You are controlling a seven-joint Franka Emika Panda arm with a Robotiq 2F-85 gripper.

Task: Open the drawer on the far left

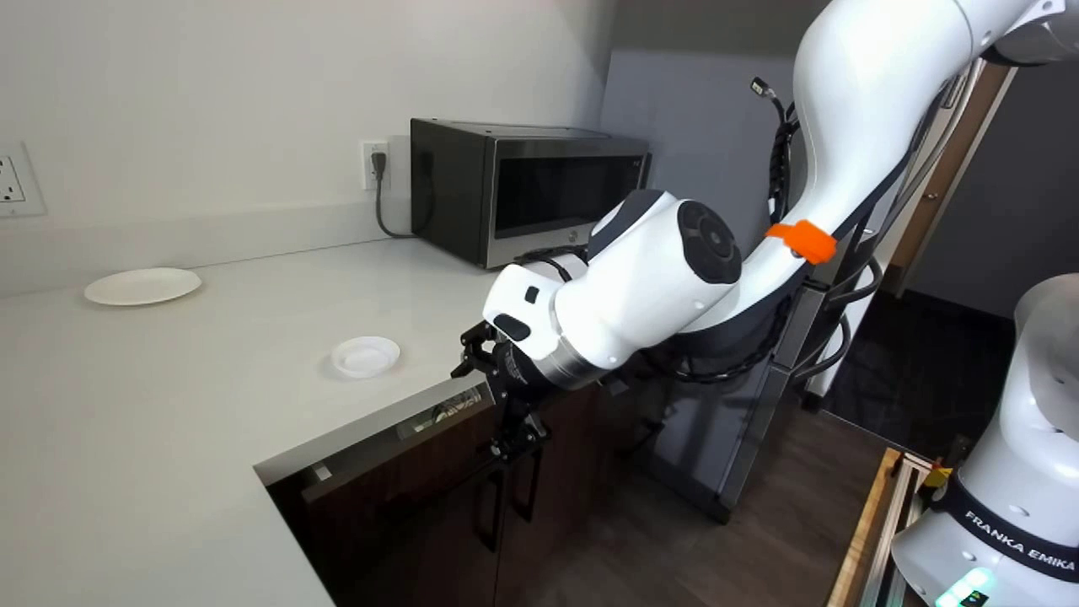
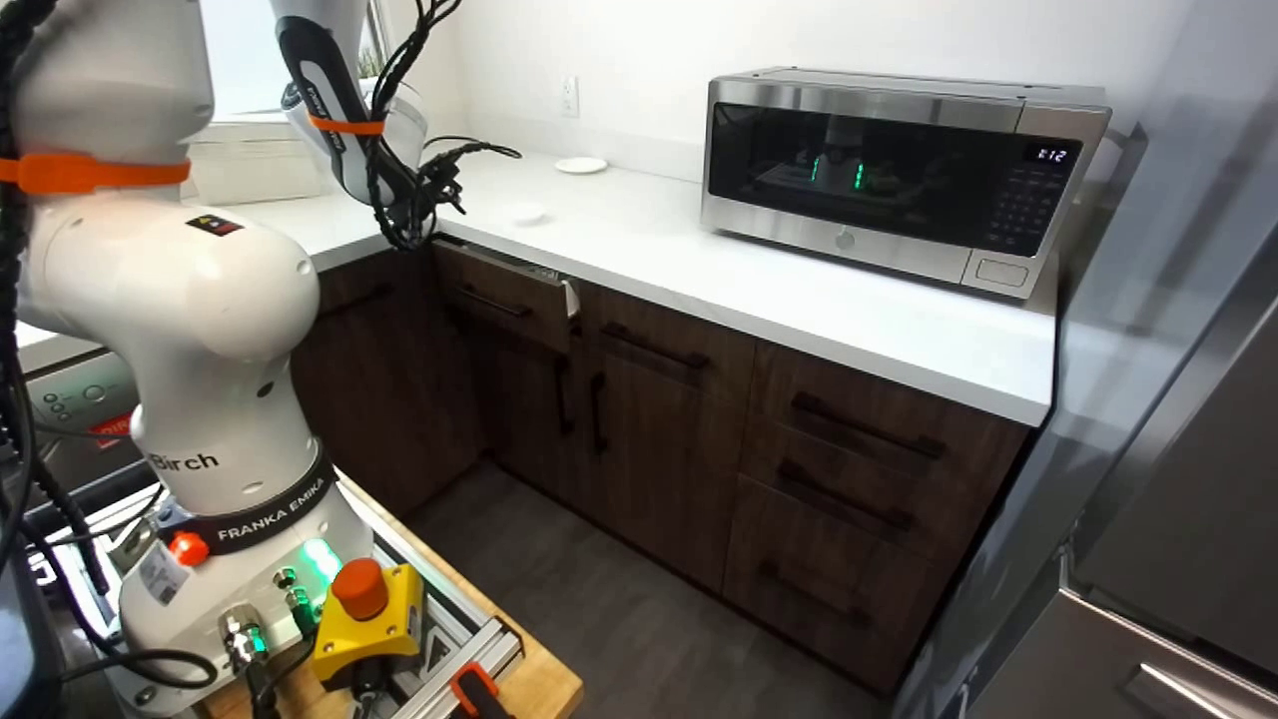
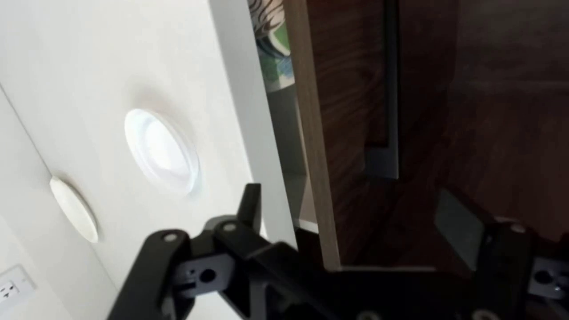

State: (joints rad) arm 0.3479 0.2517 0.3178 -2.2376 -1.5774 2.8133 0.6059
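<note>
Found tool (image 3: 355, 215) spread wide, empty; noted part-open dk.-brn. wood drawer (image 3: 342, 89) ahead w/in jaw span per wrist view, w/ long axis along counter (image 3: 191, 66) edge.

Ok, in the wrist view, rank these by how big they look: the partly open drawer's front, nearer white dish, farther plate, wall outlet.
1. drawer front
2. nearer white dish
3. farther plate and wall outlet: unranked, since the picture's edge cuts the outlet off.
</note>
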